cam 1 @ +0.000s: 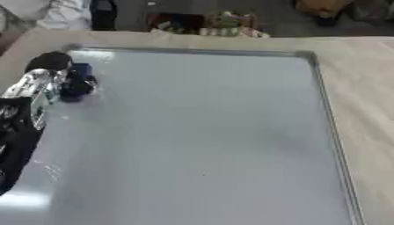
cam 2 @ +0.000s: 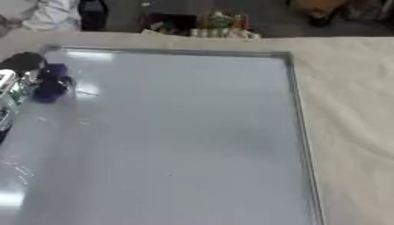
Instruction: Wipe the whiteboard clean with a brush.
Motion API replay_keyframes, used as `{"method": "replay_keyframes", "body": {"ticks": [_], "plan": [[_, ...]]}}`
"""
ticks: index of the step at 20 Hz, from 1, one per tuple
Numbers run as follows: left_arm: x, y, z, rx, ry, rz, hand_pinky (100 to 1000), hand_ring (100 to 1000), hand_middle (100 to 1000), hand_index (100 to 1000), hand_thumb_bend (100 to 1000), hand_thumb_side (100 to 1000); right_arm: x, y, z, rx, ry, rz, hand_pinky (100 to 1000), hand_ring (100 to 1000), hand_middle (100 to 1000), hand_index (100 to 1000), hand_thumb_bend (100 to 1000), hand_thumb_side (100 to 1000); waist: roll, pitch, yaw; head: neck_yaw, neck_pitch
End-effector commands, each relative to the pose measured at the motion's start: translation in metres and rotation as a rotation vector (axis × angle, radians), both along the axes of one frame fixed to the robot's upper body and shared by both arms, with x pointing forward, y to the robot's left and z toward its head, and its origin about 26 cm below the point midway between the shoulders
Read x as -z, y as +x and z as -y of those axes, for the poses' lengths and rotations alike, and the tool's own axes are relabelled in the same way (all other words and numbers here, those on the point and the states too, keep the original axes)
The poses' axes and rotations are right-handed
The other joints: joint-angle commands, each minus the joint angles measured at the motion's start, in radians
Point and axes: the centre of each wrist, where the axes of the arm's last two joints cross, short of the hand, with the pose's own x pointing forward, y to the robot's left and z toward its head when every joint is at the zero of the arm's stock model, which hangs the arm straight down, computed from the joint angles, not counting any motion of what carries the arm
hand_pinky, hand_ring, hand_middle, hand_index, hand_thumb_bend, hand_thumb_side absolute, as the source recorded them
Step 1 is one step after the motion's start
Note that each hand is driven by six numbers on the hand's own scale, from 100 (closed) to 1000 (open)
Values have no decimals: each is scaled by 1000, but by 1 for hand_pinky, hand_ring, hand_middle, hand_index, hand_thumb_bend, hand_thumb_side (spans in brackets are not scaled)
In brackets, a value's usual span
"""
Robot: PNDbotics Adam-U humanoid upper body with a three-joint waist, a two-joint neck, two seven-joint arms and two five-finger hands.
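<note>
Basically looked near done, judging from the frame alone. Whiteboard (cam 1: 200, 132) lay flat on the table (cam 1: 369, 88), filling most of both views, grey surface almost uniformly blank. Saw no strokes or writing left across the middle, right side or far edge. Only a few faint pale specks near the lower left (cam 1: 50, 169), could be residue, could be glare, can't call it. Bright reflections at the far left corner and lower left edge, not marks.

Left hand (cam 1: 54, 72) came in from the left edge, sitting at the board's far left corner. Dark blue brush (cam 1: 77, 81) right against the hand, resting on the board surface just inside the left frame. Fingers seemed curled round the brush, though blurred, so exact hold unclear; thumb not distinguishable. Right hand not in either view.

Left to do, as a guess: pass over the lower-left specks if real, possibly the strip under the arm, which stayed hidden.

Labels and writing: nothing readable. No brand made out on brush, board frame or arm. Clutter beyond the far table edge (cam 2: 200, 24) showed red, green and white patches, no legible text
</note>
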Motion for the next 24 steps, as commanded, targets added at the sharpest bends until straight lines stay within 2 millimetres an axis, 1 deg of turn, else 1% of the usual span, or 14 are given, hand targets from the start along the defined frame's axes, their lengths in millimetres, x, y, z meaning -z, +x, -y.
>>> {"method": "replay_keyframes", "body": {"ticks": [1, 7, 12, 18, 24], "plan": [[1, -4, -22, -71, 9, -12, 523, 510, 310, 378, 169, 537, -9, -4, 1, 5, -9, 31, 791, 799, 725, 807, 100, 1000, -8, -18, 2, -3, -11], [0, -4, -25, -95, 4, -1, 519, 505, 307, 378, 163, 539, -9, -4, 1, 4, -8, 31, 791, 798, 725, 806, 100, 1000, -11, -18, 3, -7, -14], [-1, -3, -20, -81, -28, 11, 506, 496, 299, 376, 169, 538, -8, -4, 1, 3, -6, 29, 791, 798, 725, 806, 100, 1000, -13, -17, 1, -8, -9], [-5, 1, -7, -39, -54, 27, 501, 492, 296, 376, 168, 542, -9, -4, 1, 1, -7, 31, 791, 798, 725, 806, 100, 1000, -13, -15, -2, -5, -13], [-6, 5, 14, 24, -61, 23, 498, 491, 295, 376, 167, 541, -10, -4, 0, -2, -7, 33, 791, 798, 725, 806, 100, 1000, -7, -14, -12, 2, -19]]}}
